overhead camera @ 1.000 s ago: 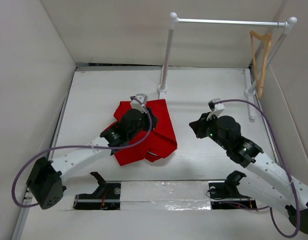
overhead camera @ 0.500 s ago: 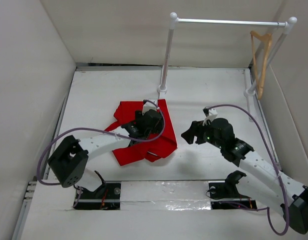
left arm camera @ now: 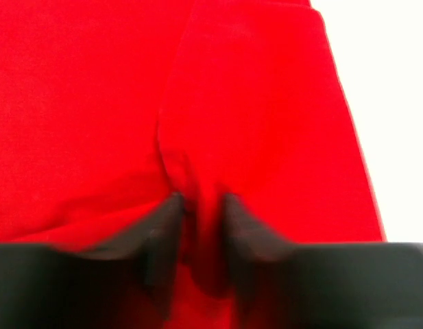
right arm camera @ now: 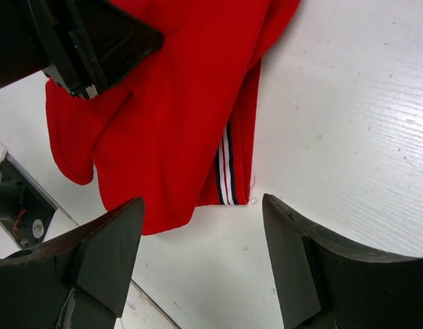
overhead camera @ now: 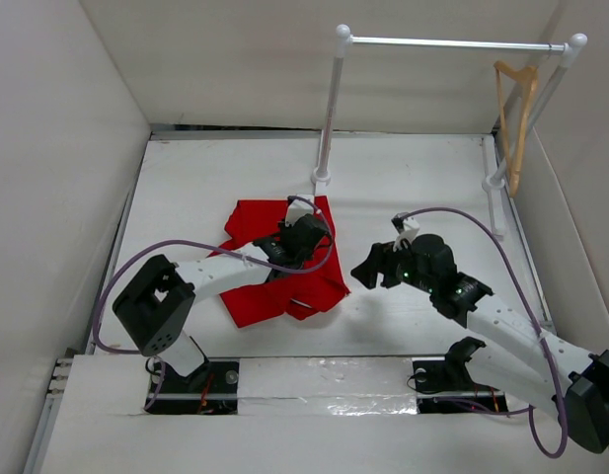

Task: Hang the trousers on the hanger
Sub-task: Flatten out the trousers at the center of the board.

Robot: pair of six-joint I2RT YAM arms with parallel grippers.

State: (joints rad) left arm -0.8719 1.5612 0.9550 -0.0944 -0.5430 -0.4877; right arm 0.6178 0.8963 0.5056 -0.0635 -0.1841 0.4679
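Observation:
The red trousers (overhead camera: 253, 219) lie crumpled on the white table, left of centre. My left gripper (overhead camera: 302, 237) presses down on their right part. In the left wrist view its dark fingers (left arm camera: 166, 219) stand close together with a fold of red cloth (left arm camera: 94, 103) pinched between them, so my left gripper (left arm camera: 199, 202) is shut on the trousers. My right gripper (overhead camera: 368, 272) hovers open just right of the trousers. In its wrist view the striped hem (right arm camera: 226, 168) lies just beyond the open gripper (right arm camera: 201, 205). The tan wooden hanger (overhead camera: 519, 109) hangs at the rail's right end.
A white-and-metal clothes rail (overhead camera: 452, 43) on two posts stands at the back right. White walls close in the table on the left, back and right. The left gripper's body (right arm camera: 94, 41) shows at the top left of the right wrist view.
My left gripper has come down onto the trousers and closed on a fold of cloth. My right gripper has opened and moved left and nearer, toward the trousers' striped hem.

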